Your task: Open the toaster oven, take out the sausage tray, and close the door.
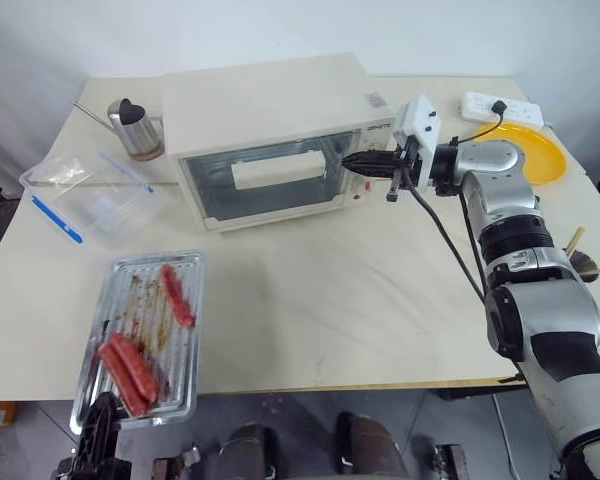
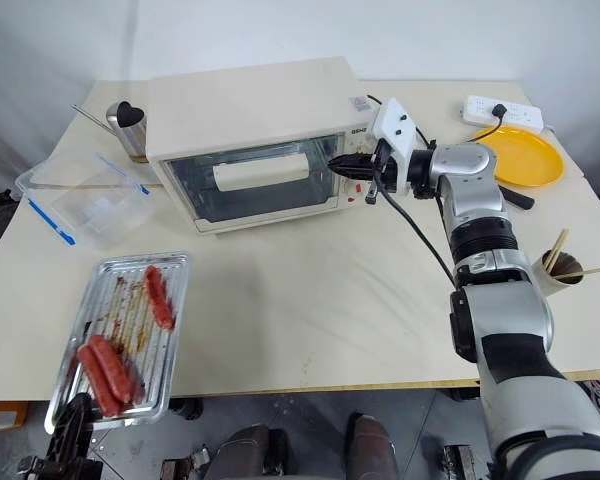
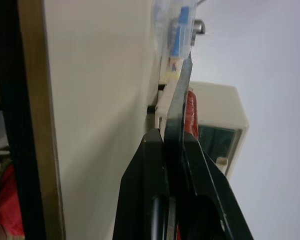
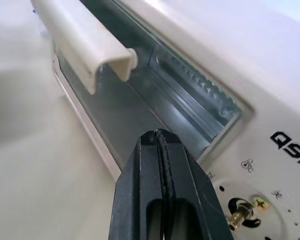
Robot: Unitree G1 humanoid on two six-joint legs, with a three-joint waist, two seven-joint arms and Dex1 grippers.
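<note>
The cream toaster oven (image 1: 270,100) stands at the back of the table. Its glass door (image 1: 265,200), with a white bar handle (image 1: 277,168), stands shut, and the metal inside shows in the right wrist view. My right gripper (image 1: 350,160) is shut and empty, held level with its tips at the door's right edge beside the knob panel (image 4: 250,200). The shiny sausage tray (image 1: 155,258), with three red-brown sausages (image 1: 130,368), is held up over the table's front left edge. My left gripper (image 3: 172,135) is shut on the tray's near rim.
A metal pot with a black lid (image 1: 135,127) and a clear plastic box with blue clips (image 1: 90,200) sit at the back left. A yellow plate (image 1: 530,150) and a white power strip (image 1: 498,105) lie at the back right. A cup of sticks (image 2: 563,268) stands at the right edge.
</note>
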